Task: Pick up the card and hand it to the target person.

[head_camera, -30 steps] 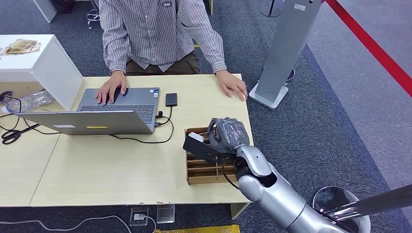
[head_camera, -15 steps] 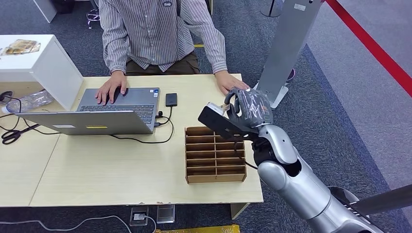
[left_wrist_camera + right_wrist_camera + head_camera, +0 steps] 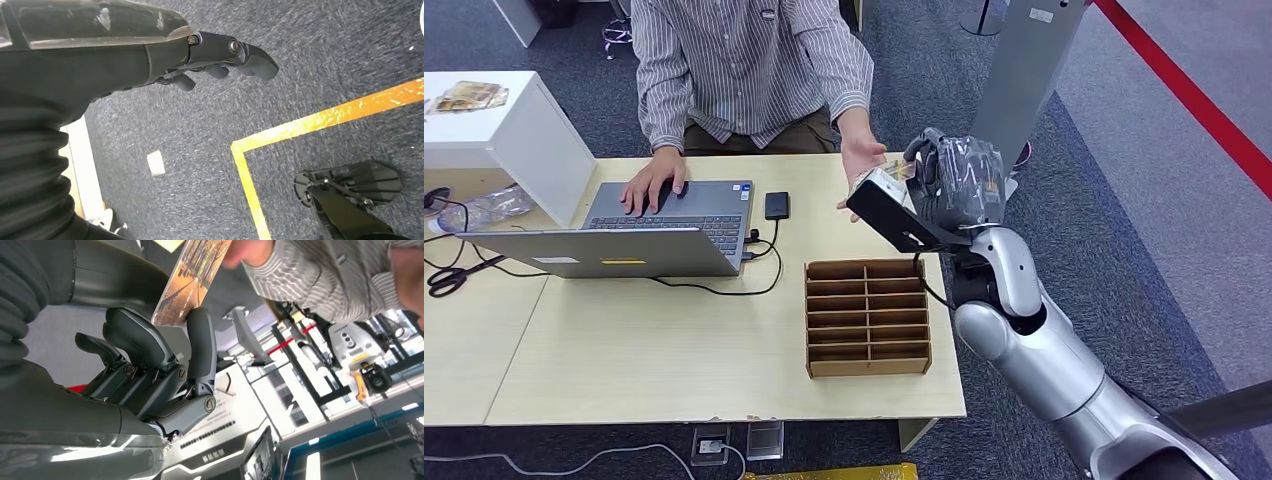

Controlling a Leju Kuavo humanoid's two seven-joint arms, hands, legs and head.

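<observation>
My right hand [image 3: 954,182] is raised above the table's far right corner and pinches the card [image 3: 881,181], a picture card with a yellowish print. In the right wrist view the card [image 3: 192,280] stands out between the thumb and the dark fingers [image 3: 200,350]. The seated person in a striped shirt holds an upturned palm [image 3: 860,160] just beside the card; I cannot tell whether it touches it. My left hand [image 3: 200,55] hangs over grey carpet, its fingers loosely extended and holding nothing.
A wooden slotted organiser [image 3: 867,318] sits on the table [image 3: 644,350] below my raised forearm. An open laptop [image 3: 654,225] with the person's other hand on it, a small black device [image 3: 776,205], a white box [image 3: 514,130] and a grey pillar [image 3: 1019,90] stand around.
My right hand rose from the organiser with the card and moved away toward the person. The person's hand lifted off the table and turned palm up beside the card.
</observation>
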